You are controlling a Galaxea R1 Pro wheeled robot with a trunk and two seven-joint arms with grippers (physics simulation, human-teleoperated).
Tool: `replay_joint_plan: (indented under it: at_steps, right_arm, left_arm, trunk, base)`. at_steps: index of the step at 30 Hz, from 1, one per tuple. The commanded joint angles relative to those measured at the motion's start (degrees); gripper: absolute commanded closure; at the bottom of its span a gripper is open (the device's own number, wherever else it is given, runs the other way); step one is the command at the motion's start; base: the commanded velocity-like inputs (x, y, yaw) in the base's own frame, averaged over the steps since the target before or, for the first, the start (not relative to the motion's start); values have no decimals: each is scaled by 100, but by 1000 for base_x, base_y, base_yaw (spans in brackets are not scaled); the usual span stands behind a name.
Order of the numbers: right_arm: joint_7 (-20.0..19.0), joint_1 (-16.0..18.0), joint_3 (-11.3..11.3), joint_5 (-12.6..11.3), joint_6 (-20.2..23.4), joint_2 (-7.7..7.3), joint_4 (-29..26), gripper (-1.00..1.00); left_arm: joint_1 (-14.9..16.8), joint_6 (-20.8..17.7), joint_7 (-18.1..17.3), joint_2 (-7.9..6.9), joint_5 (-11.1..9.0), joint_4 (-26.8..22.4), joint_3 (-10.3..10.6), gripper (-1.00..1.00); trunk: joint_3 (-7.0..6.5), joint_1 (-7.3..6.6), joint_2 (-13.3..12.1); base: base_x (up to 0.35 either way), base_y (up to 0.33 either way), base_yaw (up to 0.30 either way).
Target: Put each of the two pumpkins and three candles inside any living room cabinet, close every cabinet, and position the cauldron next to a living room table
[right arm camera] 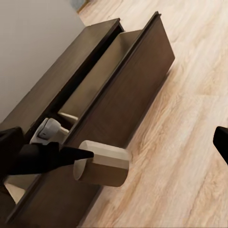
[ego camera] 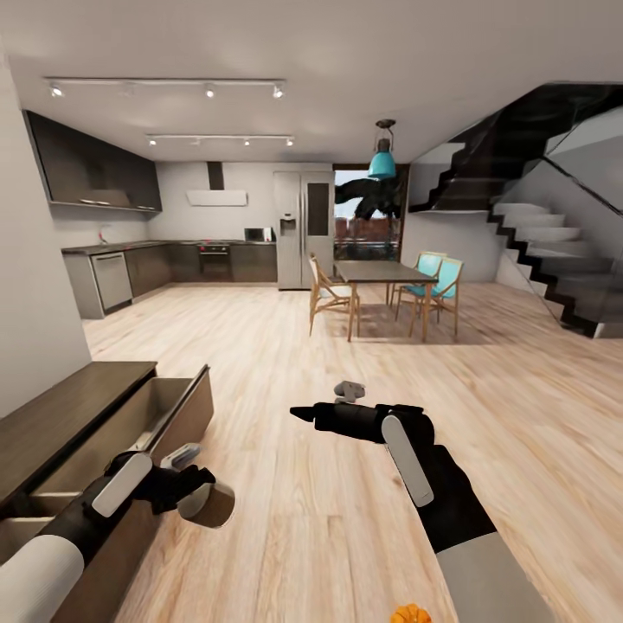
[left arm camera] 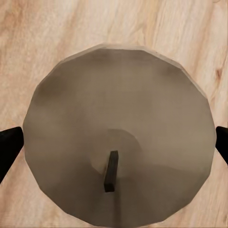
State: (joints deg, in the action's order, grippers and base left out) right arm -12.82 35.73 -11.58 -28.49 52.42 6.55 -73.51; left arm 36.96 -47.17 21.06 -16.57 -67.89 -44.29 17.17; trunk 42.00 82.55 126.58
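The left gripper [ego camera: 206, 495] is clamped on a candle [ego camera: 210, 504], one dark finger [left arm camera: 8, 149] pressed to each side of the cream cylinder, whose flat end and black wick face the left wrist camera. It holds the candle on its side above the wooden floor [ego camera: 285, 381], just outside the front panel of the open drawer [ego camera: 177, 415]. That drawer belongs to the long dark cabinet [ego camera: 61, 415] at eight o'clock in the head view, its pale inside bare at the far end. The right gripper [ego camera: 305, 414] points toward nine o'clock over open floor, well apart from the candle; I cannot tell how wide its fingers stand. A pumpkin [ego camera: 410, 614] peeks in at six o'clock, beside the right forearm. A dining table [ego camera: 381, 272] with chairs stands far off at two o'clock.
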Motion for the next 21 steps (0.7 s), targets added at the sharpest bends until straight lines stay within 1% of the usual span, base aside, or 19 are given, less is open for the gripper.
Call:
replay_joint_plan:
  at_steps: [1,5,11,15,19,21]
  right_arm:
    - [-45,4,7,51,21,3,-4,-100]
    - [-45,4,6,57,19,4,-5,-100]
    - [-46,4,6,56,22,6,3,-100]
    - [-46,4,12,36,23,-1,4,-100]
    - [-46,4,8,28,23,-4,4,-100]
    - [-46,4,7,34,23,-4,4,-100]
  left_arm:
    - [5,12,47,-7,-75,-6,23,100]
    - [6,13,47,-5,-75,-8,27,100]
    - [5,12,47,-4,-75,-3,39,100]
    - [5,15,47,-4,-75,-7,40,100]
    - [5,8,31,-16,-80,-92,35,100]
    - [2,-12,30,-50,-86,-262,33,100]
  trunk:
    - [10,2,3]
    - [16,2,3]
    - [16,2,3]
    - [16,2,3]
    - [16,2,3]
    - [16,2,3]
  base:
    - [263,229,174]
    - [256,215,68]
    - [293,46,6]
    - [278,109,0]
    - [88,28,0]
    - [15,5,0]
